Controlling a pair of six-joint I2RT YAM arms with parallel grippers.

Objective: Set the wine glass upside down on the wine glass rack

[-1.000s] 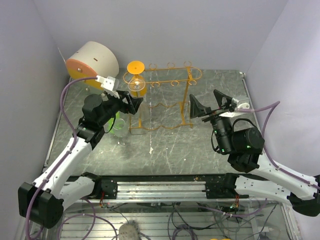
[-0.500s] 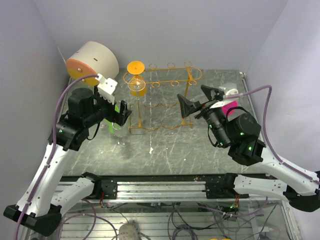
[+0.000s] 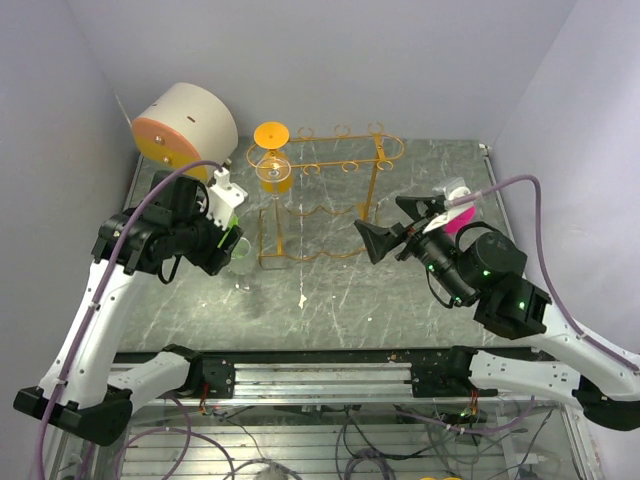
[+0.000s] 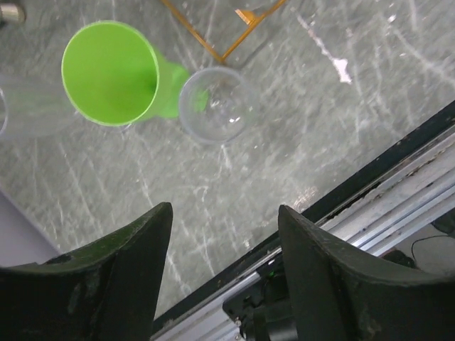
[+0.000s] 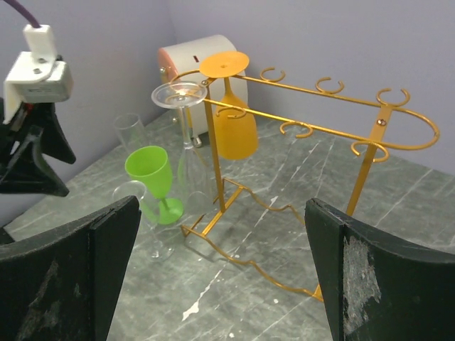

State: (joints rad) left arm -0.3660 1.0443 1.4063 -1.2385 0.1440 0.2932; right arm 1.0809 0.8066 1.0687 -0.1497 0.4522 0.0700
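Observation:
The orange-gold wire wine glass rack (image 3: 325, 195) stands at the back of the table, also in the right wrist view (image 5: 320, 128). An orange glass (image 5: 234, 128) and a clear wine glass (image 5: 186, 153) hang upside down at its left end. A green glass (image 4: 110, 71), a clear glass (image 4: 213, 105) and another clear glass (image 5: 128, 128) stand upright left of the rack. My left gripper (image 3: 225, 248) is open and empty, pointing down above the upright glasses. My right gripper (image 3: 392, 226) is open and empty, facing the rack from its right front.
A beige drum with an orange face (image 3: 185, 125) lies at the back left. A pink object (image 3: 458, 218) sits behind my right wrist. Purple walls close in the back and both sides. The metal rail (image 3: 320, 375) runs along the near edge.
My left gripper has drawn back left from the rack's left end and turned downward over the upright glasses. My right gripper has moved left and nearer. The hung glasses have not moved.

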